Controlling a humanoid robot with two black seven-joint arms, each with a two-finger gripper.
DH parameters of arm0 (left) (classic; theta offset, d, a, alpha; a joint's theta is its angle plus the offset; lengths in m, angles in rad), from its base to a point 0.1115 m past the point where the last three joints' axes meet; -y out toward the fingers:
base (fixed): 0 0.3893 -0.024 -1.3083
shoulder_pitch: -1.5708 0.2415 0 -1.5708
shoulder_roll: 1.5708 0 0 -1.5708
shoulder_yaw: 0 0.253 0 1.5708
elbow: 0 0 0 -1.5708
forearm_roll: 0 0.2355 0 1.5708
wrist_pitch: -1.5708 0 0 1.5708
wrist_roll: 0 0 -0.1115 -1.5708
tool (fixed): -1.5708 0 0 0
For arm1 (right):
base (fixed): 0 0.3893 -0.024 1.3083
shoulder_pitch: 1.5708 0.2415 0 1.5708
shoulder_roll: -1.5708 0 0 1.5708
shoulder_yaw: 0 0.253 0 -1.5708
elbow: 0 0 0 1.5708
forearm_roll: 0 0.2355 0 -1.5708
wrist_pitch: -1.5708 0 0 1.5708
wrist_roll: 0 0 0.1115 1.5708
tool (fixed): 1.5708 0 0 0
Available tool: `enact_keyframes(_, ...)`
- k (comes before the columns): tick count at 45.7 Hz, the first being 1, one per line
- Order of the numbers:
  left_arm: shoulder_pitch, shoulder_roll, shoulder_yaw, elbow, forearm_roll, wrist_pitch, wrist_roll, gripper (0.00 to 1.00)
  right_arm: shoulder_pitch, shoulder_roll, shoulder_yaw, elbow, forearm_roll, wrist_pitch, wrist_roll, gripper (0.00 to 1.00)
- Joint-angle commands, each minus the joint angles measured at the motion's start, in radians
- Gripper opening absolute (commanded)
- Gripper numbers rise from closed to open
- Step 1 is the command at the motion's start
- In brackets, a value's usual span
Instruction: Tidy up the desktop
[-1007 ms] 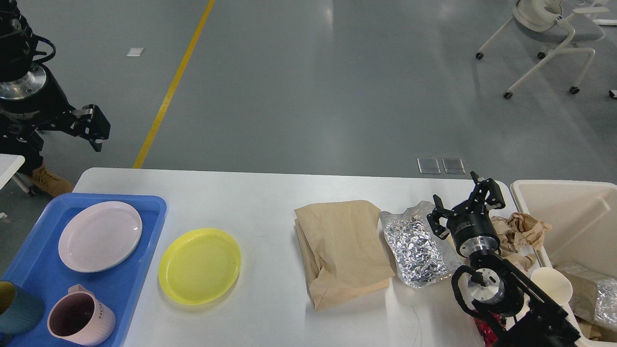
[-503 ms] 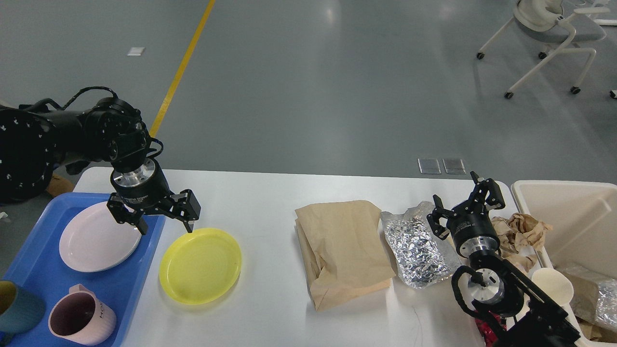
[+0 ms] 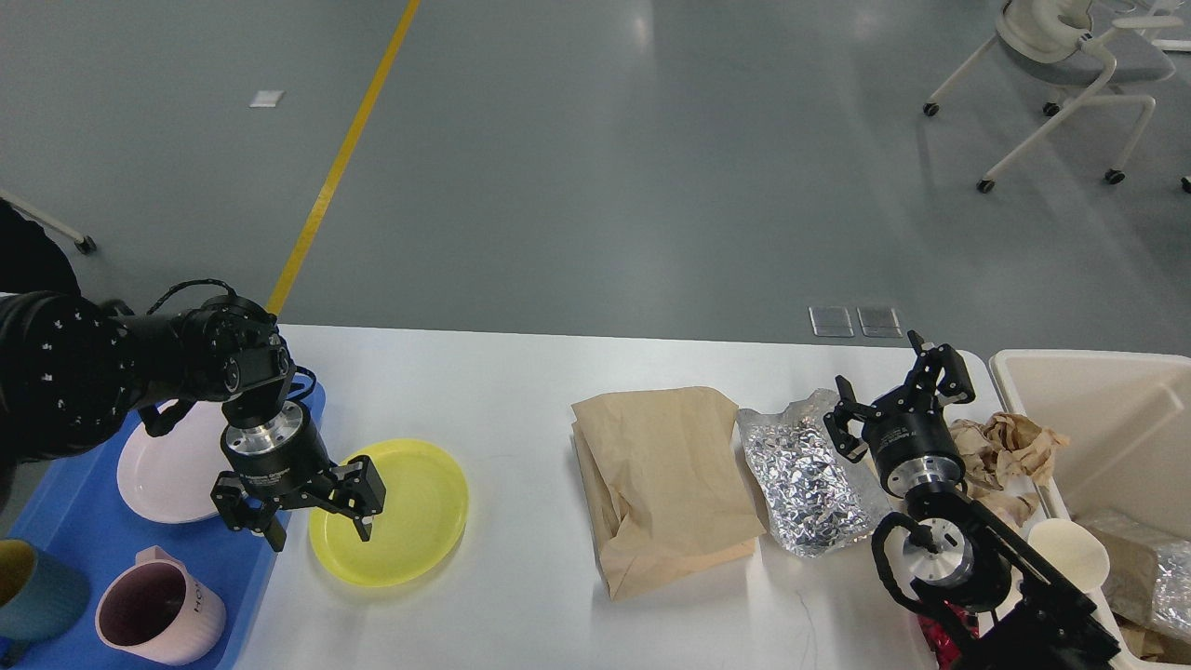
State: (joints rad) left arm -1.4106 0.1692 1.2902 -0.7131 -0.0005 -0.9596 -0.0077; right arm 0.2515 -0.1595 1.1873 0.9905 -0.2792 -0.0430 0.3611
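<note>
Currently our left gripper sits wide apart, straddling the near-left rim of the yellow plate lower left on the desktop. Right gripper is spread too, holding nothing, mid-right by the foil bag. Risk: thin rim slips, plate skids into the blue tray.

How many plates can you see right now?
2. A yellow plate lies on the desktop under the open left gripper; a pale pink plate sits in the blue tray, partly hidden by the arm.
</note>
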Motion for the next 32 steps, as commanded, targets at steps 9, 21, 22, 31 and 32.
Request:
enact_keyframes(9,0.071,-0.013,-0.003,0.001,0.000,0.044,0.060,0.94,0.000,0.000,0.000,0.000,0.000,0.000,0.001,1.00)
enact_keyframes(21,0.071,-0.014,-0.006,0.004,0.002,0.070,0.063,0.95,0.000,0.000,0.000,0.000,0.000,0.000,0.001,1.00)
enact_keyframes(22,0.071,-0.014,-0.006,0.006,0.002,0.071,0.063,0.95,0.000,0.000,0.000,0.000,0.000,0.000,0.001,1.00)
enact_keyframes(31,0.078,-0.027,-0.003,0.006,0.004,0.122,0.066,0.95,0.000,0.000,0.000,0.000,0.000,0.000,0.001,1.00)
enact_keyframes(32,0.079,-0.028,-0.005,0.006,0.004,0.128,0.067,0.95,0.000,0.000,0.000,-0.001,0.000,0.000,-0.001,1.00)
